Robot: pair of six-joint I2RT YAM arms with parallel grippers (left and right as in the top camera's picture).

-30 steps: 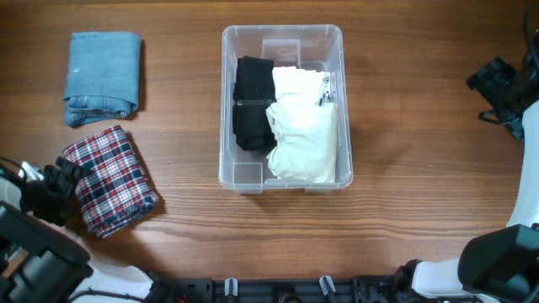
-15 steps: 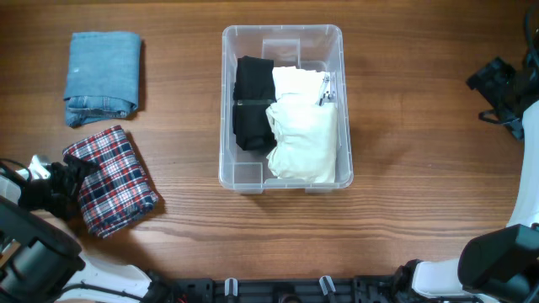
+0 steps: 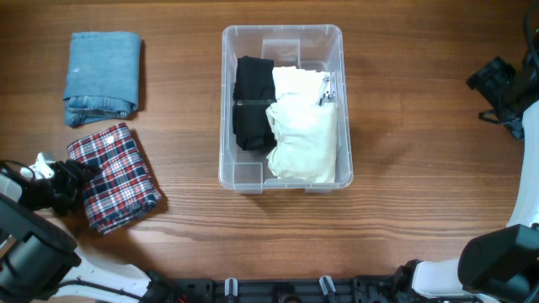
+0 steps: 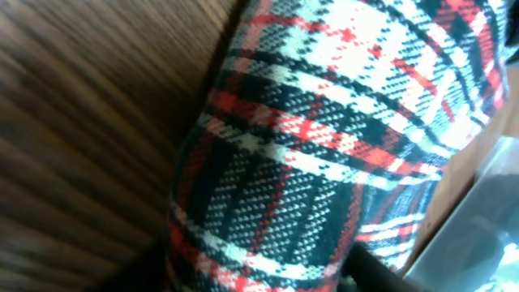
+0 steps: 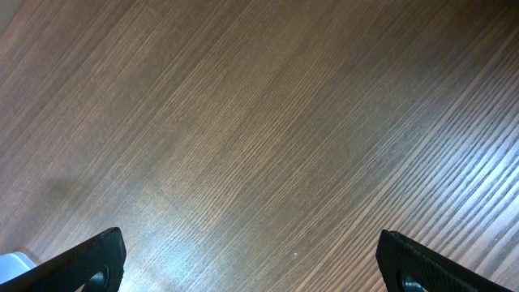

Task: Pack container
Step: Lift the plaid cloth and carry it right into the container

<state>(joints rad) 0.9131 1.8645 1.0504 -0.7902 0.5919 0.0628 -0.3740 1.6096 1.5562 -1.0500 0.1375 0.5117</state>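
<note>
The container (image 3: 283, 31), a clear hard-plastic bin with rounded corners and a thin rim, sits at the middle of the wood-grain table (image 3: 421, 126). Inside, a folded black garment (image 3: 252, 114) lies along its left wall and soft, rumpled white garments (image 3: 303, 135) fill the right side, with a strip of bare floor at the near end. Well to the left, a smooth folded denim piece (image 3: 103, 76) lies near a woven red, white and navy plaid garment (image 3: 118, 181), apart from it. The left gripper (image 3: 77, 177) is at the plaid's left edge, its 2 fingers partly closed on a bulging fold of that cloth. The right gripper (image 5: 253, 264) hangs at the table's far right edge over bare planks, spread wide and holding nothing.
</note>
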